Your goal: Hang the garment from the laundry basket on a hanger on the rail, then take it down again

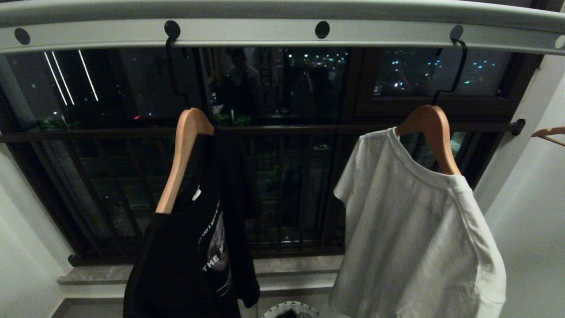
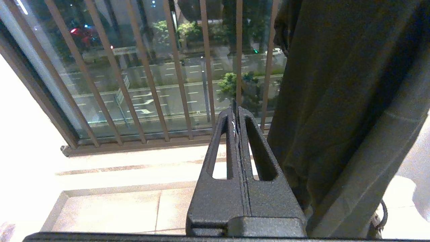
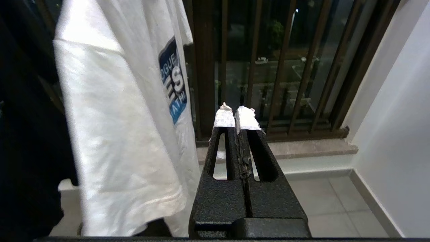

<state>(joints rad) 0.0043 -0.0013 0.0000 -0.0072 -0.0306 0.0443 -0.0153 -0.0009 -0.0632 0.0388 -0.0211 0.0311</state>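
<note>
A night-time window alcove is seen, bounded by white walls and a tiled floor, with dark brown window bars above a stone sill. The rail is mounted across the top, pale grey with round dark holes. Two wooden hangers are hooked on it: the left hanger carries a black T-shirt, the right hanger a white T-shirt. The rim of the laundry basket is seen on the floor below, between the two shirts.

The left pincer is pressed together, empty, just beside the black shirt. The right pincer is likewise pressed together, empty, just beside the white shirt. Neither is seen touching a garment.
</note>
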